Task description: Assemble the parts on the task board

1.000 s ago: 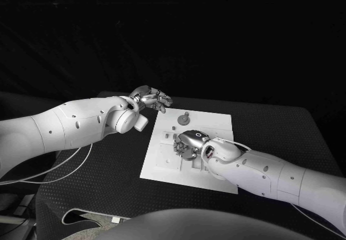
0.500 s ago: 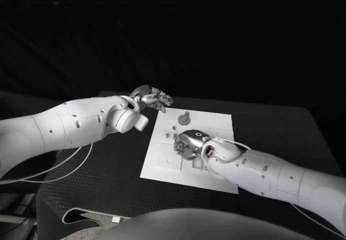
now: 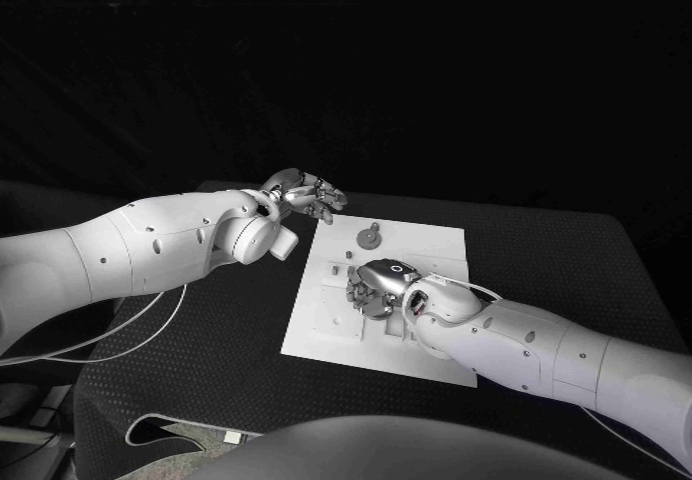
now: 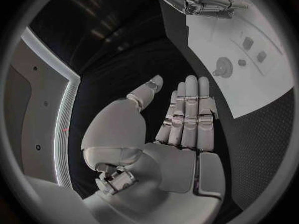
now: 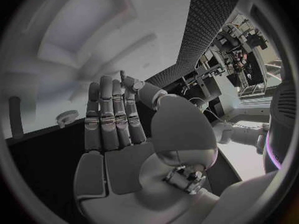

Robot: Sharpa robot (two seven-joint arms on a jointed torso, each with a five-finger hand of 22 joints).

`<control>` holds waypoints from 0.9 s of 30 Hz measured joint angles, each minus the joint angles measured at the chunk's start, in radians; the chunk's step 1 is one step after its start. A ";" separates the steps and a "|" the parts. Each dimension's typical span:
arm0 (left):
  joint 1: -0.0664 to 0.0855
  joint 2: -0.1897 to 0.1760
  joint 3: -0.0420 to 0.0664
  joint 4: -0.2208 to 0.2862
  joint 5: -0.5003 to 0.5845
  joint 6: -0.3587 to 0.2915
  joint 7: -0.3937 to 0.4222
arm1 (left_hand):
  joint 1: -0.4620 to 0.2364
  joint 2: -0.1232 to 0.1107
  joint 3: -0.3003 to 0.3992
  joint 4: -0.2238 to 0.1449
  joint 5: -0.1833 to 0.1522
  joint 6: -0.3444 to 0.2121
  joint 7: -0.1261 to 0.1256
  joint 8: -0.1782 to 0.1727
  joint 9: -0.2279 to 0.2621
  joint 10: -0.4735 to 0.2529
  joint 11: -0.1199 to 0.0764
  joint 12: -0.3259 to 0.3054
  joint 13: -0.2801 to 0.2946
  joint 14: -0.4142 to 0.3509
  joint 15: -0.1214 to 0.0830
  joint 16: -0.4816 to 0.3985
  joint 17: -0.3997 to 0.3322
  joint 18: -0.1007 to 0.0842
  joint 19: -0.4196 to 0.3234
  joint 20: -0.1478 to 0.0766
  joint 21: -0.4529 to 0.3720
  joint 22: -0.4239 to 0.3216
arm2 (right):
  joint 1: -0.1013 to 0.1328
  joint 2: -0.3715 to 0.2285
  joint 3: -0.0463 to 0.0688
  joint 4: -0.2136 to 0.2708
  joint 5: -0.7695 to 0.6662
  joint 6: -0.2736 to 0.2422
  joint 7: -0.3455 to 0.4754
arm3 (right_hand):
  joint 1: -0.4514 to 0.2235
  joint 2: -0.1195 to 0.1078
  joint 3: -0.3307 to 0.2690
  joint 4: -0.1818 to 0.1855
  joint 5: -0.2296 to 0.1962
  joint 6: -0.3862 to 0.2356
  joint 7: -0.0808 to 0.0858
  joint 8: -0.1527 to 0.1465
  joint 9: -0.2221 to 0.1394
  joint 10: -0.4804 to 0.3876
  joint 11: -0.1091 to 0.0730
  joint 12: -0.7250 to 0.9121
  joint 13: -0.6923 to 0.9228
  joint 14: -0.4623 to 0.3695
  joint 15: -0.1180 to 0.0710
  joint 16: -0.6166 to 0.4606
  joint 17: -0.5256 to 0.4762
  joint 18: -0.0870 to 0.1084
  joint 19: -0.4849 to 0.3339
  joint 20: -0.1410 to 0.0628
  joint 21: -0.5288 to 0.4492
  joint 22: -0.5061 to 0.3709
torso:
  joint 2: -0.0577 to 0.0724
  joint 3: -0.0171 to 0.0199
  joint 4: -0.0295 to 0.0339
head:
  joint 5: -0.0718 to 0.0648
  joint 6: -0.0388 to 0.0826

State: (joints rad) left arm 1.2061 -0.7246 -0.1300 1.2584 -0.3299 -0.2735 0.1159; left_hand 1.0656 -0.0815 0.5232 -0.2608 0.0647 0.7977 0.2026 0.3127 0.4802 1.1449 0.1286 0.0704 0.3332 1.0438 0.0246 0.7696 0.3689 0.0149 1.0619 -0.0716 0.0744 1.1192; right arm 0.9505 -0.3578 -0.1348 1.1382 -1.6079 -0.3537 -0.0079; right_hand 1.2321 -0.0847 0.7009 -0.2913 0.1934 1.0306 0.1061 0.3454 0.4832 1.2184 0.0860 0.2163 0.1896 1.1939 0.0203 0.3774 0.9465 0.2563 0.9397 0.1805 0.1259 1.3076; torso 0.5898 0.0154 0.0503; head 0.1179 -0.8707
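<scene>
The white task board (image 3: 325, 330) lies in the middle of the black table. On its far part stands a round grey part (image 3: 369, 238), seen also from the left wrist (image 4: 222, 67) with small grey parts (image 4: 248, 42) beside it. My right hand (image 3: 378, 285) hovers over the board's middle, fingers straight and together, thumb tip against them, holding nothing (image 5: 115, 119). Beside its fingers are a toothed round part (image 5: 65, 117) and an upright peg (image 5: 15, 117). My left hand (image 3: 303, 195) hangs off the board's far left corner, fingers straight and empty (image 4: 187, 114).
The black table (image 3: 188, 330) surrounds the board with free room on both sides. White cables (image 3: 130, 335) trail under my left arm near the table's left edge. My right forearm (image 3: 534, 350) covers part of the board's right edge.
</scene>
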 measured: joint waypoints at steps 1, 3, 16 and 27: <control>0.000 0.000 0.000 0.000 0.000 0.000 0.000 | 0.000 0.000 0.000 0.000 0.000 0.000 0.000 0.000 0.000 0.000 0.000 0.000 0.000 0.000 0.000 0.000 0.000 0.000 0.002 -0.002 0.000 0.000 | 0.000 0.000 0.000 0.000 0.000 -0.001 0.000 | 0.000 0.000 0.000 0.000 0.000 0.000 0.000 0.000 0.000 0.000 0.000 0.000 0.000 0.000 0.000 0.000 0.000 0.000 0.000 0.000 0.000 0.000 | 0.000 0.0000 0.0000 | 0.000 0.000; 0.000 0.000 0.000 0.000 0.000 0.000 0.000 | 0.000 0.000 0.000 0.000 0.000 0.000 0.000 0.000 0.000 0.000 0.000 0.000 0.000 0.001 -0.001 0.000 0.000 0.000 0.002 -0.002 0.000 0.000 | 0.000 0.001 0.000 0.001 0.000 -0.002 0.000 | 0.000 0.000 0.003 -0.003 0.000 0.000 0.000 0.000 0.000 0.000 0.000 0.000 0.000 0.000 0.000 0.000 0.001 0.000 0.000 0.000 0.000 0.000 | 0.000 0.0000 -0.0001 | 0.000 0.000; 0.000 0.000 0.000 0.000 0.000 0.000 0.000 | 0.000 0.000 0.000 0.000 0.000 0.000 0.000 0.000 -0.001 0.000 0.000 0.000 0.000 0.001 -0.001 0.000 0.002 0.000 0.002 -0.002 0.000 -0.001 | 0.000 0.008 -0.001 -0.010 -0.003 -0.001 -0.002 | 0.000 0.000 0.003 -0.003 0.000 0.000 0.000 0.000 0.000 0.000 0.000 0.000 0.001 0.000 0.000 -0.004 0.001 0.000 0.000 0.000 0.000 0.000 | 0.000 0.0001 -0.0002 | 0.001 -0.001; 0.000 0.000 0.000 0.000 0.000 0.000 -0.001 | 0.000 0.000 0.000 0.000 0.000 0.000 0.000 0.000 -0.001 0.000 0.000 0.000 0.000 0.001 -0.001 0.000 0.002 0.000 0.002 -0.002 0.000 -0.001 | 0.000 0.007 -0.001 -0.014 -0.011 -0.001 -0.003 | 0.000 0.000 0.003 -0.003 0.000 0.000 0.000 0.000 0.001 0.000 0.000 0.000 0.003 0.000 0.000 -0.004 0.003 0.000 0.000 0.000 0.000 0.000 | 0.000 0.0002 0.0000 | 0.000 -0.002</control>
State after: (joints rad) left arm 1.2065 -0.7244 -0.1300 1.2583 -0.3297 -0.2731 0.1147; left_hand 1.0657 -0.0815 0.5232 -0.2608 0.0647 0.7977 0.2026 0.3127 0.4793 1.1451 0.1282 0.0704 0.3332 1.0449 0.0235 0.7697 0.3708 0.0149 1.0635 -0.0731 0.0744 1.1185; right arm 0.9502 -0.3504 -0.1359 1.1246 -1.6186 -0.3549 -0.0107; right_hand 1.2321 -0.0847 0.7037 -0.2941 0.1934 1.0306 0.1061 0.3453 0.4840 1.2183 0.0860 0.2161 0.1924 1.1939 0.0203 0.3734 0.9490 0.2562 0.9397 0.1805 0.1259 1.3074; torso 0.5899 0.0156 0.0503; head 0.1174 -0.8728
